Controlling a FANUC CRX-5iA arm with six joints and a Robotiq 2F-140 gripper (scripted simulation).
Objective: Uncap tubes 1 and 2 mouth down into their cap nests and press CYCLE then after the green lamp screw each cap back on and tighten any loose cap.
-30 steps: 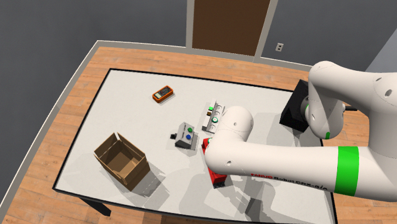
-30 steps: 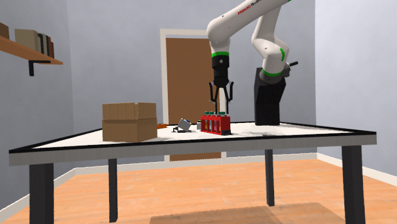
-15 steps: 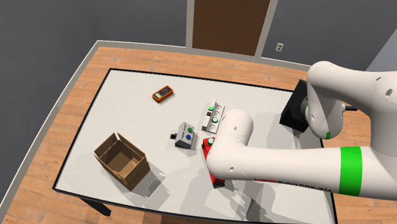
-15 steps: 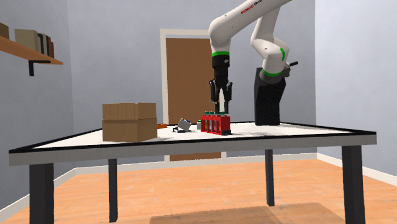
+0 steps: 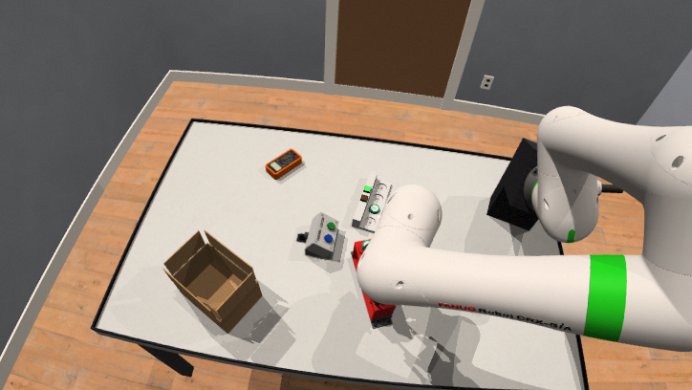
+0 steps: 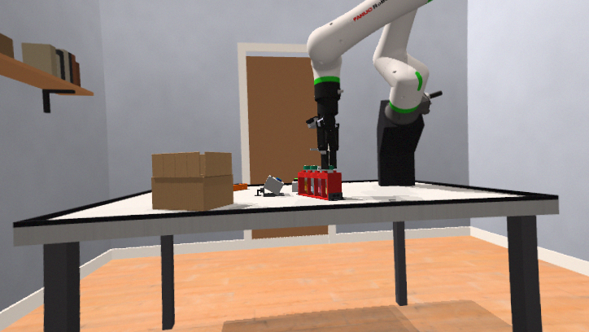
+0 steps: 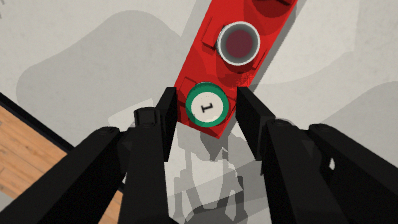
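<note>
In the wrist view the green-rimmed white cap marked 1 (image 7: pixel 207 106) sits on the end tube of the red rack (image 7: pixel 235 60). My gripper (image 7: pixel 206 102) straddles this cap with its fingers open. A small gap shows on each side of the cap. The tube beside it (image 7: pixel 239 42) stands open with no cap. The exterior view shows the gripper (image 6: pixel 328 163) pointing straight down just above the rack (image 6: pixel 320 185). Another cap (image 5: pixel 374 208) lies in a nest of the cap tray (image 5: pixel 370 203). The tray's green lamp (image 5: pixel 368 188) is lit.
The key housing (image 5: pixel 323 236) with the green key (image 5: pixel 332 226) and the blue key (image 5: pixel 329 237) stands left of the rack. An open cardboard box (image 5: pixel 212 278) is at the front left. An orange multimeter (image 5: pixel 283 163) lies at the back. My arm hides most of the rack in the top view.
</note>
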